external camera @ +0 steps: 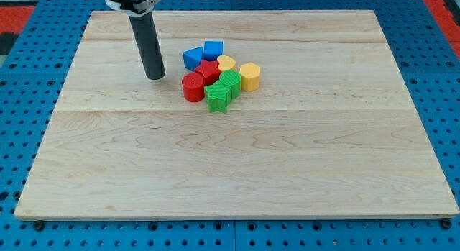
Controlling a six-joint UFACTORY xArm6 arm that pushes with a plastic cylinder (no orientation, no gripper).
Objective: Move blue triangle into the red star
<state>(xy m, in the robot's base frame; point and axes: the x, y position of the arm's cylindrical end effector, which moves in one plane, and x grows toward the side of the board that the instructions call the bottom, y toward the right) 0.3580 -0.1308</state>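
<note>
The scene is lit brightly and evenly, apparently from overhead, though the source itself cannot be made out. The pale wooden counter [237,172] is rendered without harsh glare; only a soft sheen is seen across its grain. Short, faint shadows are cast beneath the cluster of blocks and beside the dark rod, whose tip [155,78] is met by a small dim patch on the wood. A dull highlight is carried down the rod's side. Focus is held well across the board, and block edges are fairly crisp, although fine surface ridges are softened by the low resolution. Slight perspective narrowing is seen toward the view's top.
</note>
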